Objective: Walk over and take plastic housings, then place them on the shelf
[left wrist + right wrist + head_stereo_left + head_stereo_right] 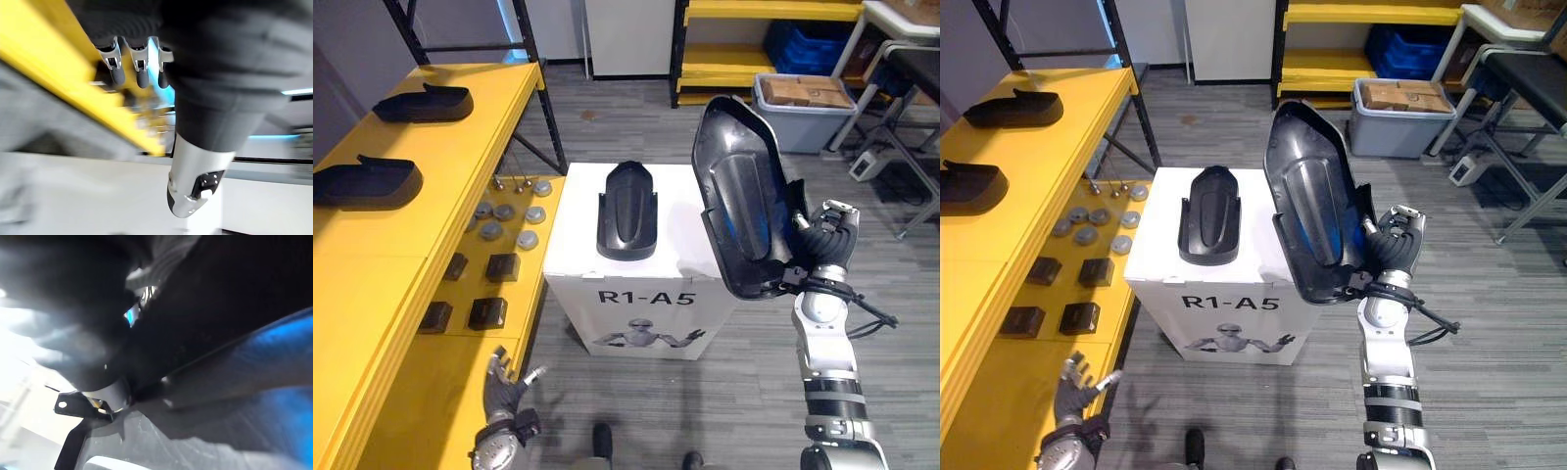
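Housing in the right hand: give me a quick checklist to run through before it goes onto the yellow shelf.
1. Grip: the right hand is curled on the held housing, which stands upright in the air. Ok.
2. Position: the held housing is above the white box's right side, not over the yellow shelf. Not ok.
3. Landing room: there is bare shelf top around the far shelved housing and the near shelved housing. Ok.
4. Left hand: open and low by the lower shelf level, out of the way. Ok.
5. Spare housing: lies flat on the box, beside the leftward path. Ok.
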Robot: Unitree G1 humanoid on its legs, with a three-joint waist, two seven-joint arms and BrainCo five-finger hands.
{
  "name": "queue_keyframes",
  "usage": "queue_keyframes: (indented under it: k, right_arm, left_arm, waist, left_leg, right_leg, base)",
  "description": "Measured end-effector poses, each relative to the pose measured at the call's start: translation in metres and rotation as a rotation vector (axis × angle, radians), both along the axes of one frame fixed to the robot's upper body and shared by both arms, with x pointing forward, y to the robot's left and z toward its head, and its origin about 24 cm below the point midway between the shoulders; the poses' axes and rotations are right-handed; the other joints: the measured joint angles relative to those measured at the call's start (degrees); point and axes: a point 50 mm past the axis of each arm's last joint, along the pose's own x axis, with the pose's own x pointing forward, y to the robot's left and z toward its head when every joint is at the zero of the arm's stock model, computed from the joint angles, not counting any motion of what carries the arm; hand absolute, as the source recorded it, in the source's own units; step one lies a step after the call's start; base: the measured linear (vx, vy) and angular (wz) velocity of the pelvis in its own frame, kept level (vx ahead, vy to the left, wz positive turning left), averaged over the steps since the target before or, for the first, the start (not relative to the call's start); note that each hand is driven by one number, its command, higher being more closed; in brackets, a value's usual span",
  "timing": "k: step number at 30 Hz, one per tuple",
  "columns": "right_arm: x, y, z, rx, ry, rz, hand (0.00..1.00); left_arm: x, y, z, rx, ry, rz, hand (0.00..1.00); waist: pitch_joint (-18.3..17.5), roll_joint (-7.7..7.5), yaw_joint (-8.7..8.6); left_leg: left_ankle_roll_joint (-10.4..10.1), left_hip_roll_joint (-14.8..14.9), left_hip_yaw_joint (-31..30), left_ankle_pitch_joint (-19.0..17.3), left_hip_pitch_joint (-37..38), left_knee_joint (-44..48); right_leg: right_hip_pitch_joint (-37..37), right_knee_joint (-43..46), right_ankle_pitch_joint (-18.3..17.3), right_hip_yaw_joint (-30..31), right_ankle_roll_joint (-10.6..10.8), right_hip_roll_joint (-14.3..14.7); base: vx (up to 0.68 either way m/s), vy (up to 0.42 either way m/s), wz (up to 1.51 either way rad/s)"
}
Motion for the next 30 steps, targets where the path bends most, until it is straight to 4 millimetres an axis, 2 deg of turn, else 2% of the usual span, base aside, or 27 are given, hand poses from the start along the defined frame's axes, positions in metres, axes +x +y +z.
queue_keyframes:
  k: [1, 5, 8, 10, 14, 19, 25, 30]
  right_arm:
    - [0.0, 0.004, -0.001, 0.009, -0.004, 0.008, 1.0]
    - [0.002, 0.019, -0.003, -0.001, 0.002, 0.048, 1.0]
    - [0.001, 0.036, 0.004, -0.034, -0.025, 0.112, 1.0]
    - [0.0, 0.052, 0.008, -0.061, -0.043, 0.167, 1.0]
    - [0.0, 0.079, 0.006, -0.084, -0.036, 0.265, 1.0]
    - [-0.001, 0.098, 0.004, -0.108, -0.03, 0.332, 1.0]
    - [-0.003, 0.116, 0.003, -0.119, -0.03, 0.398, 1.0]
    - [-0.004, 0.118, 0.004, -0.118, -0.034, 0.399, 1.0]
  left_arm:
    - [0.006, -0.003, 0.016, 0.013, -0.074, -0.003, 0.0]
    - [0.024, -0.016, 0.047, 0.025, -0.223, -0.048, 0.0]
    - [0.039, -0.04, 0.068, 0.01, -0.328, -0.143, 0.0]
    - [0.048, -0.068, 0.087, -0.009, -0.417, -0.257, 0.0]
    - [0.058, -0.111, 0.107, -0.063, -0.512, -0.427, 0.0]
    - [0.061, -0.13, 0.113, -0.073, -0.539, -0.498, 0.0]
    - [0.068, -0.144, 0.104, -0.081, -0.487, -0.552, 0.0]
    - [0.072, -0.148, 0.099, -0.098, -0.455, -0.548, 0.0]
  waist:
    - [-0.3, -0.01, 0.01]
    - [-1.08, 0.05, 0.2]
    - [-1.51, 0.09, 0.41]
    - [-1.91, 0.08, 0.38]
    - [-2.76, 0.22, -0.02]
    - [-3.37, 0.21, -0.86]
    - [-3.47, 0.21, -0.97]
    - [-3.63, 0.19, -0.95]
  left_leg:
    - [0.01, -0.06, -0.01, 0.02, 0.46, 0.16]
    - [0.01, -0.09, -0.14, 0.02, 1.14, 0.17]
    - [0.01, -0.09, -0.15, 0.02, 1.17, 0.17]
    - [0.01, -0.18, -0.14, 0.02, 1.51, 0.17]
    - [0.07, -0.31, -0.12, 0.07, 1.66, 0.16]
    - [0.09, -0.25, 0.15, 0.08, 2.03, 0.15]
    - [0.06, 0.09, 1.39, 0.05, 2.6, -0.03]
    - [0.06, 0.1, 1.55, 0.05, 2.59, -0.02]
  right_leg:
    - [0.59, 0.01, 0.03, -0.04, -0.04, -0.08]
    - [1.24, 0.03, 0.03, -0.14, -0.04, -0.19]
    - [1.27, 0.04, 0.03, -0.13, -0.04, -0.16]
    - [1.54, 0.13, 0.03, -0.11, -0.04, -0.21]
    - [1.64, 0.15, 0.03, -0.07, -0.04, -0.15]
    - [1.72, 0.17, 0.03, 0.26, -0.04, -0.04]
    - [1.6, 0.01, 0.14, 1.47, -0.12, 0.24]
    - [1.5, -0.05, 0.27, 1.62, -0.14, 0.26]
  base:
    - [0.03, -0.004, 0.03]
    - [0.01, -0.003, 0.03]
    - [0.0, 0.0, 0.0]
    - [0.0, 0.0, 0.0]
    - [0.0, 0.0, 0.0]
    - [-0.01, 0.0, -0.02]
    - [-0.02, -0.004, -0.11]
    - [0.0, 0.0, -0.01]
